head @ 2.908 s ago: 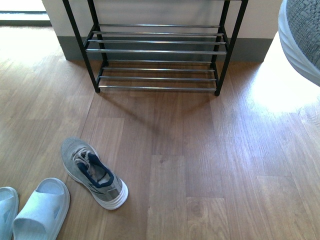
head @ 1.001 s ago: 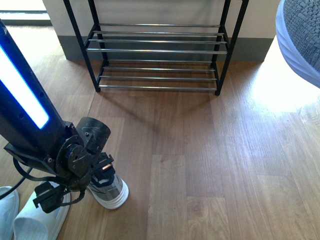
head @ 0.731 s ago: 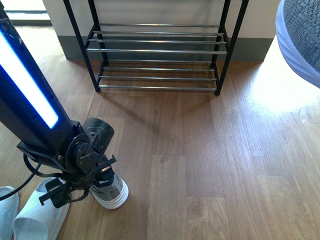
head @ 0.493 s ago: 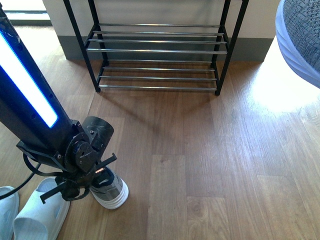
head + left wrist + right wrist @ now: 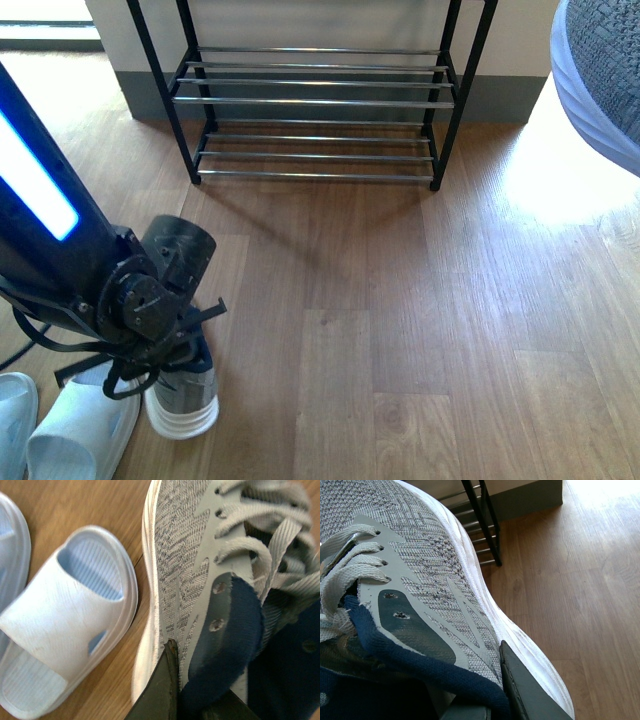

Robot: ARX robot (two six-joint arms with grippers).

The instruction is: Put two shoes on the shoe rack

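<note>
The left end effector clenches the navy collar of a grey sneaker at its 6 o'clock, with a blue slide at the sneaker's 9. The right end effector grips the other sneaker, at 2 o'clock. The shoe rack stands at 12.

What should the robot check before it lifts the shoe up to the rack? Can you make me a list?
1. Grip of the left gripper on the grey sneaker, at its navy collar: ok.
2. Grip of the right gripper on the other sneaker: ok.
3. Bars of the shoe rack free of shoes: ok, on the tiers in view.
4. Bare floor between sneaker and rack: ok.
5. Gap between the pale blue slide and the grey sneaker: ok, though they lie very close.
</note>
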